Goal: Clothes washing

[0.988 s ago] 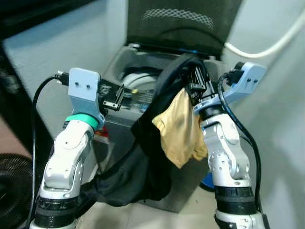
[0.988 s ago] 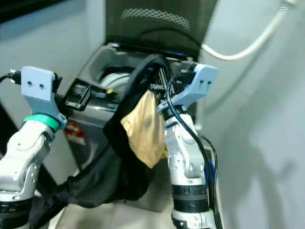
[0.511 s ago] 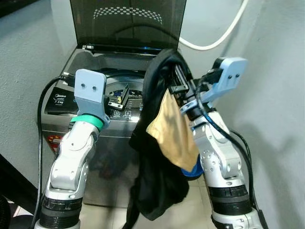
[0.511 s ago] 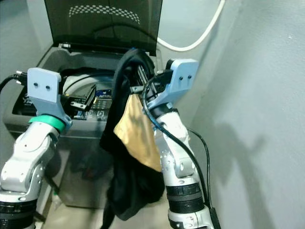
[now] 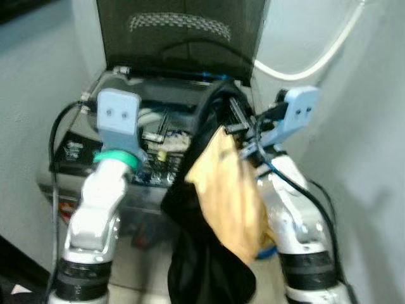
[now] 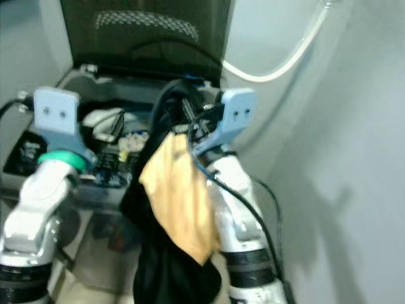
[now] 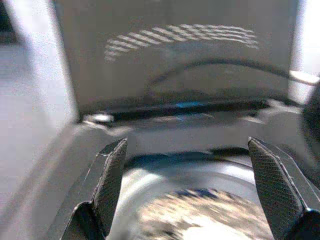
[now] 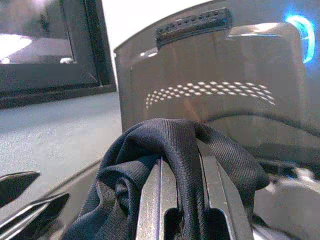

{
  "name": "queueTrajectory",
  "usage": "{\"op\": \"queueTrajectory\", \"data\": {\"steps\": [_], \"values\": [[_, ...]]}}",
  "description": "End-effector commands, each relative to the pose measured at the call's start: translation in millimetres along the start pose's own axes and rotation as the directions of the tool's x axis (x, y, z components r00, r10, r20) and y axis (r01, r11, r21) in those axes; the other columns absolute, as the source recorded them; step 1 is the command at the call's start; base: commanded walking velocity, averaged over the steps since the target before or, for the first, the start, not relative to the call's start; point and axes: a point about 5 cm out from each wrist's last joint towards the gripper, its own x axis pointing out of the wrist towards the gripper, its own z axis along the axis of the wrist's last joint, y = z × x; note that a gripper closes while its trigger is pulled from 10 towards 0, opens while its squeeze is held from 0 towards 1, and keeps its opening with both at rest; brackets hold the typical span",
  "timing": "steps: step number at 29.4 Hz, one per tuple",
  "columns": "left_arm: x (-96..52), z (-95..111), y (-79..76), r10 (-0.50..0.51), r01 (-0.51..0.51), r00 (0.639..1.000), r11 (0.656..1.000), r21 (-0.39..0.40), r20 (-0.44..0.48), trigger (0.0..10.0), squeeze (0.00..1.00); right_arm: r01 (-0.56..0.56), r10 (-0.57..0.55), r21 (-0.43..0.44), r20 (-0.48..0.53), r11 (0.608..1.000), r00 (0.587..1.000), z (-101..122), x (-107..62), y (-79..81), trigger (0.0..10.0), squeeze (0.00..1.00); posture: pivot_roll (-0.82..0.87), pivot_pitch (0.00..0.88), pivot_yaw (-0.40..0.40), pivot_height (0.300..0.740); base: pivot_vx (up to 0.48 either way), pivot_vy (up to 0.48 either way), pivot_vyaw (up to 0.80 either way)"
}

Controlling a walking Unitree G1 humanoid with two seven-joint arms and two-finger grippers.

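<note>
a grey top-loading washing machine [image 5: 95,158] stands in a narrow corner between pale grey walls [image 5: 373,158], its dark tinted lid [image 5: 180,35] raised upright against the back wall, where a white hose [image 5: 316,60] loops across. the right gripper [image 5: 233,120] is clenched on a black garment [image 5: 202,253], held just over the machine's open top; the cloth drapes over its fingers and hangs down the front, with a mustard-yellow garment [image 5: 231,196] hanging against it. the left gripper [image 7: 187,190] is released, fingers wide apart, above the drum opening [image 7: 190,210]. the control panel [image 5: 152,174] faces the robot.
</note>
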Motion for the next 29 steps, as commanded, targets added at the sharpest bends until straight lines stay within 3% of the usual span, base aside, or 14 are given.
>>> {"op": "queueTrajectory", "data": {"steps": [1,4,24,27,28,29], "values": [[-0.4,-3,-0.3,0.001,-0.001,1.000,1.000,-0.001,-0.011,10.0,0.00,-0.013,0.013,-0.005,0.053,1.000,0.999,9,3.0,4.3,10.0,0.00,0.17,0.000,0.000,0.740,0.465,0.000,0.00],[-0.1,-3,-0.6,0.001,-0.001,1.000,1.000,-0.008,-0.012,10.0,0.00,-0.010,0.010,-0.006,0.053,1.000,0.999,9,3.0,3.8,10.0,0.00,0.17,0.000,0.000,0.740,0.368,0.000,0.00],[0.1,4,-4.4,-0.034,0.034,0.999,0.999,-0.020,0.018,10.0,0.00,-0.008,0.008,-0.008,0.065,1.000,0.998,11,3.8,3.1,10.0,0.00,0.17,0.000,-0.001,0.740,0.000,0.000,0.00],[1.9,11,-2.0,-0.026,0.026,0.998,1.000,0.002,0.056,10.0,0.00,-0.019,0.020,-0.008,0.070,1.000,0.997,13,4.3,4.4,10.0,0.00,0.17,0.000,0.000,0.740,0.000,0.000,0.00],[7.3,31,5.0,-0.011,0.000,0.987,0.998,0.066,0.162,10.0,0.00,-0.114,0.115,-0.016,0.089,0.993,0.989,20,7.0,12.6,10.0,0.00,0.17,0.000,0.002,0.740,0.000,0.000,0.00],[9.5,40,8.0,-0.004,-0.015,0.979,0.996,0.092,0.205,10.0,0.00,-0.169,0.170,-0.024,0.098,0.985,0.980,24,8.3,17.4,10.0,0.00,0.17,0.000,0.002,0.740,0.000,0.000,0.00]]}}
